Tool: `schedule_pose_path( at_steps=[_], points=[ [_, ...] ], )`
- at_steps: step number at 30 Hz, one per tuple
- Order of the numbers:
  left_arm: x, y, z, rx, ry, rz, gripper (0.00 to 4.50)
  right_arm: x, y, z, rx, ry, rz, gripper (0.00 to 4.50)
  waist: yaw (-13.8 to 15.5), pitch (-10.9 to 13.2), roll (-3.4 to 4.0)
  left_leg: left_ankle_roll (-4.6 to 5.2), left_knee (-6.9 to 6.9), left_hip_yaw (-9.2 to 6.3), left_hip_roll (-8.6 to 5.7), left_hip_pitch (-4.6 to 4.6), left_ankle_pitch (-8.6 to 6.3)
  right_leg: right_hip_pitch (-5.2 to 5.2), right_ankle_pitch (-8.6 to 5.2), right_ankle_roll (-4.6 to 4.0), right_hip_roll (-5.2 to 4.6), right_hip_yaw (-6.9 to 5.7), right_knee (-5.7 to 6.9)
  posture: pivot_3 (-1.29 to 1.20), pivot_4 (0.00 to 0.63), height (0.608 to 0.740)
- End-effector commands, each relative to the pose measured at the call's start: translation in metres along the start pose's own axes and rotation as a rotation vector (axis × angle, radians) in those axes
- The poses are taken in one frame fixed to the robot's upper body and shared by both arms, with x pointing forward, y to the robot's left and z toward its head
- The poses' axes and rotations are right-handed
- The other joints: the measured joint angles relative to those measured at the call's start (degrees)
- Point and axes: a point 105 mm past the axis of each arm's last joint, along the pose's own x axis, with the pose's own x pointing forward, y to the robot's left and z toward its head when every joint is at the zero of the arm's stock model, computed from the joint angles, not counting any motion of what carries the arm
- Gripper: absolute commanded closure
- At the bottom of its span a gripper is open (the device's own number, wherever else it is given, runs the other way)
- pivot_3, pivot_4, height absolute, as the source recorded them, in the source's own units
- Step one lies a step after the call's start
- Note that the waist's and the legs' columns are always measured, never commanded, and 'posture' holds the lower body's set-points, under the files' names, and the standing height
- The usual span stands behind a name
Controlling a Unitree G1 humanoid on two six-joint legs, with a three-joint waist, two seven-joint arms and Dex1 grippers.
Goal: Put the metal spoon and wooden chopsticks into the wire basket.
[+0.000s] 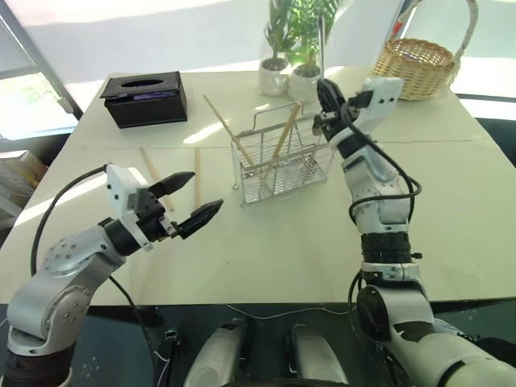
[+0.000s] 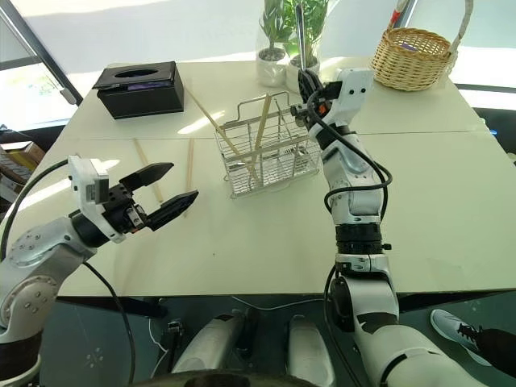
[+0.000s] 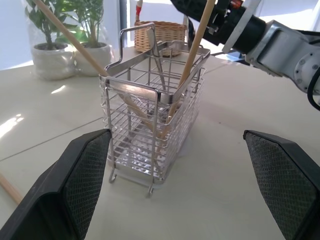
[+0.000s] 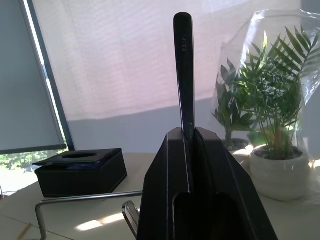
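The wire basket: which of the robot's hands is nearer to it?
Right. The right hand hovers just above the wire basket's far corner, gripping the spoon; the left hand waits open, off to its side.

Silver-grey jointed arms with white wrist housings; black cables loop along them; each gripper's fingers [image 1: 184, 179] black, tapered, mesh-textured inside.

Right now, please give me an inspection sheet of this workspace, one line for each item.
Surface: pale table.
Job's things: wire basket upright, two wooden chopsticks leaning inside; two more chopsticks flat on the table; metal spoon held handle-up.
Clutter: black tissue box, two potted plants, wicker basket.
Grippers: left gripper open, empty; right gripper shut on the spoon beside the wire basket.
Cables: black cables along both arms.
Surroundings: bright windows; a shoe on the floor.
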Motion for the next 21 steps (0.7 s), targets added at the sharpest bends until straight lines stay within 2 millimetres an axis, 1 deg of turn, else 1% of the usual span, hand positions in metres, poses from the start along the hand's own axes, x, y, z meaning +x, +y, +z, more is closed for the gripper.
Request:
schedule_pose_path(
  at_steps=[1, 2, 5, 10, 11, 12, 16, 21],
  points=[
    [-0.003, -0.002, 0.012, 0.036, -0.038, 0.009, 0.00, 0.009, 0.007, 0.017, -0.028, -0.084, 0.033, 4.46, 0.0, 0.0, 0.00, -0.01, 0.00, 0.00, 0.00, 0.00, 0.01, 0.00, 0.00, 0.00, 0.00, 0.00, 0.02, 0.00, 0.150, 0.740],
    [-0.003, -0.002, 0.012, 0.037, -0.039, 0.012, 0.00, 0.009, 0.006, 0.016, -0.031, -0.082, 0.030, 4.46, 0.0, 0.0, 0.00, -0.02, 0.00, 0.00, 0.00, 0.00, 0.01, -0.01, 0.00, 0.00, 0.00, 0.00, 0.03, 0.00, 0.150, 0.740],
    [-0.003, -0.003, 0.013, 0.036, -0.040, 0.015, 0.00, 0.007, 0.004, 0.012, -0.034, -0.079, 0.021, 3.46, 0.0, 0.0, 0.00, -0.04, 0.00, 0.00, 0.00, 0.00, 0.02, -0.03, 0.00, -0.01, 0.01, 0.00, 0.06, 0.00, 0.150, 0.740],
    [-0.004, -0.004, 0.013, 0.028, -0.037, 0.012, 0.00, 0.005, 0.003, 0.012, -0.038, -0.082, 0.009, 1.01, 0.0, 0.0, 0.00, -0.06, 0.00, 0.00, 0.00, 0.01, 0.03, -0.04, 0.01, -0.02, 0.01, 0.01, 0.08, 0.00, 0.150, 0.740],
    [-0.004, -0.004, 0.013, 0.027, -0.036, 0.010, 0.00, 0.005, 0.002, 0.013, -0.040, -0.082, 0.006, 0.40, 0.0, 0.0, 0.00, -0.06, 0.00, 0.00, 0.00, 0.01, 0.04, -0.04, 0.01, -0.02, 0.01, 0.01, 0.09, 0.00, 0.150, 0.740],
    [-0.005, -0.004, 0.012, 0.026, -0.034, 0.008, 0.00, 0.005, 0.002, 0.013, -0.042, -0.082, 0.004, 0.05, 0.0, 0.0, 0.00, -0.06, 0.00, 0.00, 0.00, 0.01, 0.04, -0.04, 0.01, -0.02, 0.01, 0.01, 0.09, 0.00, 0.150, 0.740],
    [-0.005, -0.004, 0.012, 0.027, -0.030, 0.000, 0.00, 0.005, 0.000, 0.020, -0.056, -0.094, -0.003, 0.05, 0.0, 0.0, 0.00, -0.07, 0.00, 0.00, 0.00, 0.00, 0.04, -0.05, 0.01, -0.03, 0.01, 0.01, 0.10, 0.00, 0.150, 0.740],
    [-0.005, -0.003, 0.011, 0.028, -0.027, -0.002, 0.00, 0.007, 0.000, 0.041, -0.071, -0.138, -0.005, 0.05, 0.0, 0.0, 0.00, -0.07, -0.02, 0.00, 0.00, 0.00, 0.04, -0.07, 0.01, -0.03, 0.01, 0.01, 0.10, 0.00, 0.150, 0.740]
  ],
)
